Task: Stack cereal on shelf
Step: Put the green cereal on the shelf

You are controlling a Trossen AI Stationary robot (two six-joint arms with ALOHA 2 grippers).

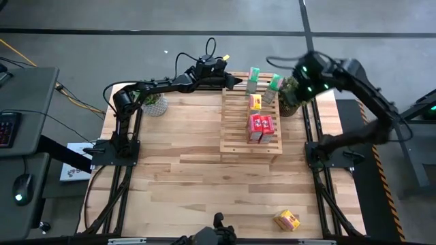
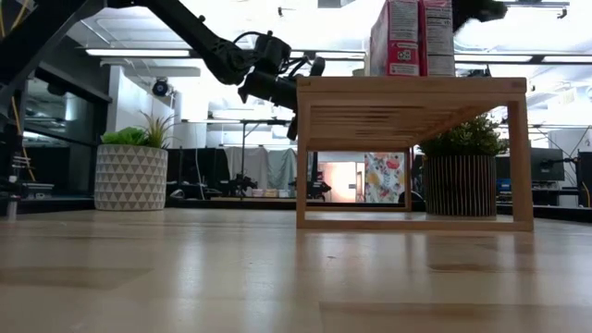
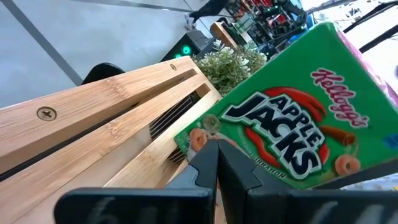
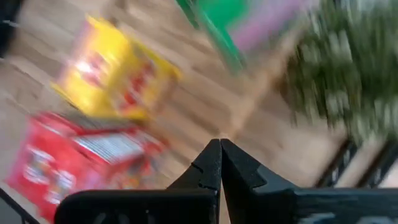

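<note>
On the far half of the wooden table [image 1: 204, 170] stood the slatted shelf [image 1: 235, 133], a low bamboo rack on legs. Five small cereal boxes were on top of it: two red boxes [image 1: 261, 127] side by side toward its front, right of the middle, a yellow box [image 1: 255, 102] just beyond them, and two green boxes at the far edge, one green box [image 1: 253, 79] toward the middle and the other green box [image 1: 274, 87] nearer the right corner. A second yellow box [image 1: 287, 220] lay by itself on the tabletop near the front right edge, well apart from the rack.

The left gripper [image 1: 234, 82] was stretched out over the far edge of the table, at the rack's far left corner, close beside the nearer green box. From its wrist camera its fingers [image 3: 205, 163] were pressed together with nothing between them, the Apple Jacks box [image 3: 292, 118] filling the view right in front.

The right gripper [image 4: 220, 163] hung above the rack's far right corner, its arm blurred. Its fingers were likewise closed tight and empty, with the red and yellow boxes below it.

A white patterned plant pot [image 1: 155, 104] sat to the left of the rack and a dark plant pot [image 1: 289, 99] at its far right corner.
</note>
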